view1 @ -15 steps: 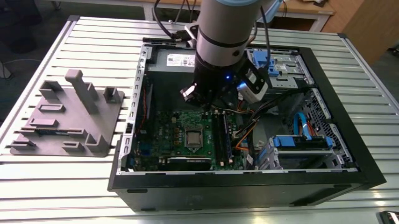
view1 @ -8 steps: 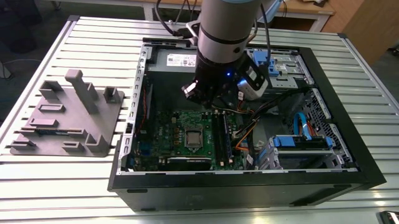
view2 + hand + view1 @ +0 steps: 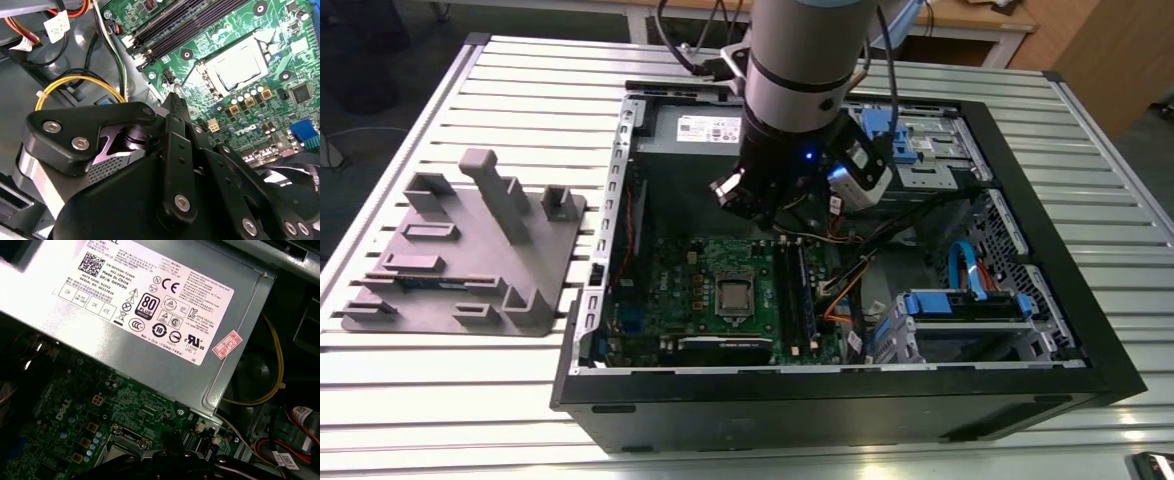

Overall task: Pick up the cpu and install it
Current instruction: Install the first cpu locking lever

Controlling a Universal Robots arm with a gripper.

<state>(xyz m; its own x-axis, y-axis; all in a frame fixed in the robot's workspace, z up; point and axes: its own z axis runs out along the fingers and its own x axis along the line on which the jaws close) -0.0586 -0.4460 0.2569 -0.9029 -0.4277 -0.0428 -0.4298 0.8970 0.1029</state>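
Apparently the cpu (image 3: 735, 295) already lies flat, silvery top up, in its socket near the middle of the motherboard (image 3: 670, 290). Above the motherboard's edge nearest the power supply (image 3: 150, 305), the pincer (image 3: 173, 97) hangs with its tips pressed together, pinching nothing. Seating looks done to me; any further move calls for a straight lift clear of the memory sticks (image 3: 165, 25).
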